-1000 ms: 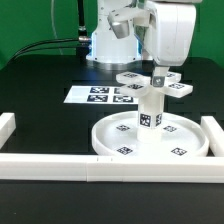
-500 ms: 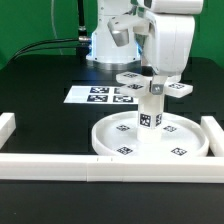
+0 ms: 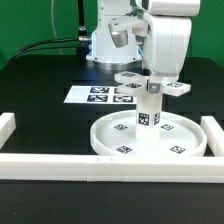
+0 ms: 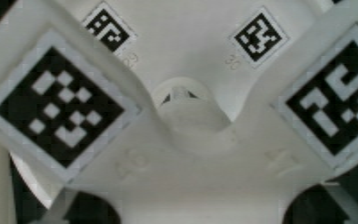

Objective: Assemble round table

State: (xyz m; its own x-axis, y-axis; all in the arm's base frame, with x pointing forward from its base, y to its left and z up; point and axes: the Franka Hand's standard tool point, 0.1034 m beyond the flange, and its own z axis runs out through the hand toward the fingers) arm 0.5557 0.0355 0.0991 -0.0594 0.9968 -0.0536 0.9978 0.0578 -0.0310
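The large round rimmed disc (image 3: pixel 185 135) lies flat on the black table at the front right. The short cylindrical post (image 3: pixel 149 115) stands upright in its middle. The smaller cross-shaped piece (image 3: pixel 175 89) sits level on top of the post. My gripper (image 3: pixel 156 80) comes straight down onto the cross's centre and is shut on it. In the wrist view the cross-shaped piece (image 4: pixel 176 130) fills the picture, with tags on its arms. The fingertips are mostly hidden there.
The marker board (image 3: pixel 95 96) lies behind the disc towards the exterior view's left. Long white border bars run along the front (image 3: pixel 60 165), the left (image 3: pixel 6 128) and the right (image 3: pixel 213 130), close to the disc. The robot's base (image 3: pixel 105 45) stands at the back.
The hand has closed on the cross-shaped piece above the post. The cross-shaped piece stays on top of the post. The disc and post have moved slightly.
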